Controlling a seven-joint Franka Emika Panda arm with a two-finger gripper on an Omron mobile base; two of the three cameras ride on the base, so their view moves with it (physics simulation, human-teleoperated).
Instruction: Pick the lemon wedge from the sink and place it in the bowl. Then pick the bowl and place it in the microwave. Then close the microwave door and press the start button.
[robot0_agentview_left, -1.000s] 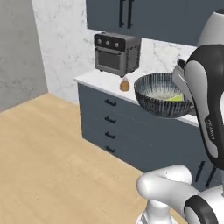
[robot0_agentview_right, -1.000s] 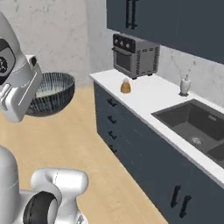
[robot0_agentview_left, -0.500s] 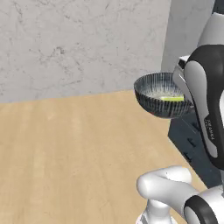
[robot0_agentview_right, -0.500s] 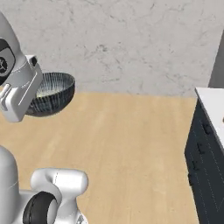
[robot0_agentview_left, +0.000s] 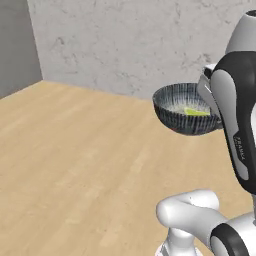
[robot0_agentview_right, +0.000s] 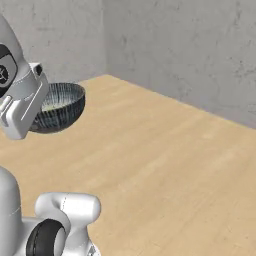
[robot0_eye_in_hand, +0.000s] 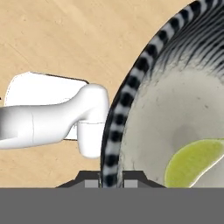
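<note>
- You are in the middle part of the job; the lemon wedge already lies inside the bowl, so the first step looks done; the step in hand is taking the bowl to the microwave.
- The bowl is up in the air over the wooden floor; it sits level, just to the left of the arm in the left base view, and just to the right of the white hand in the right base view; a grey wall stands on the far side of the floor.
- In the hand view the lemon wedge rests low on the pale inside of the bowl, to the right of the striped rim.
- The claw pinches the bowl's rim; one dark tip sits on the outside of the rim and one on the inside, close together with the thin wall between them; it touches nothing else.
- For the next move, I think you must turn the base until the microwave comes into sight; keep the bowl level so the wedge does not slide out; go slowly, since a grip on one edge could let the bowl tip.
</note>
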